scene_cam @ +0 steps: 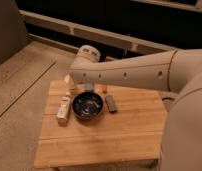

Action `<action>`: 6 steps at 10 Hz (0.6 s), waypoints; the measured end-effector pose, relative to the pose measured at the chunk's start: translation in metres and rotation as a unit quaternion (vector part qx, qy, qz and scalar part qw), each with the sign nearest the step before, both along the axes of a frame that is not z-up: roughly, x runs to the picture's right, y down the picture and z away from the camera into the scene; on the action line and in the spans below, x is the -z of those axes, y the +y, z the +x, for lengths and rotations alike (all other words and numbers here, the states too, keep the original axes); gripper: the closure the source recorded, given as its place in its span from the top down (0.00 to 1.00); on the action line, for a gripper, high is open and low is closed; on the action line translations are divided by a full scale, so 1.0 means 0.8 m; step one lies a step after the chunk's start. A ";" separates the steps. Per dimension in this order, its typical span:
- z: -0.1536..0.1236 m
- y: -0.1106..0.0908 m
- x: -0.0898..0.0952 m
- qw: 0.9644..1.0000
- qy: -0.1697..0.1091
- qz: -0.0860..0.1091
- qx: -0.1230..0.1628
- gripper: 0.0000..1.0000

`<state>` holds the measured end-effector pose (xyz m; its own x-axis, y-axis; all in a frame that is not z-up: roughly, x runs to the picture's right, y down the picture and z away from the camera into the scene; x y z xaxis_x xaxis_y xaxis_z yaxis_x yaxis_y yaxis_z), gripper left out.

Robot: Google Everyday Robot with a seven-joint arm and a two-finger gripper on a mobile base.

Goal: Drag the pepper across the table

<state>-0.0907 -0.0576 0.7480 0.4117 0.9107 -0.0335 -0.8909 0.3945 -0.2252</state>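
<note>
The pepper (104,89) is a small red-orange sliver on the table (119,135), just under my forearm's lower edge, behind the dark bowl (87,106) and the dark grey block (111,103). My arm reaches in from the right across the table's far side. My gripper (88,85) hangs down from the arm's left end, just behind the bowl and a little left of the pepper. The forearm hides most of it. I cannot tell whether it touches the pepper.
A white oblong packet (64,107) lies left of the bowl. A pale cup (69,82) stands at the far left corner. My robot body (186,135) fills the right edge. The floor (19,95) lies to the left.
</note>
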 end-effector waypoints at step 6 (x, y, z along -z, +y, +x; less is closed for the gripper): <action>0.089 -0.054 -0.087 0.999 0.002 0.003 -0.041 0.65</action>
<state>-0.0193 -0.1009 0.8179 0.3348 0.9418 -0.0305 -0.9215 0.3205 -0.2195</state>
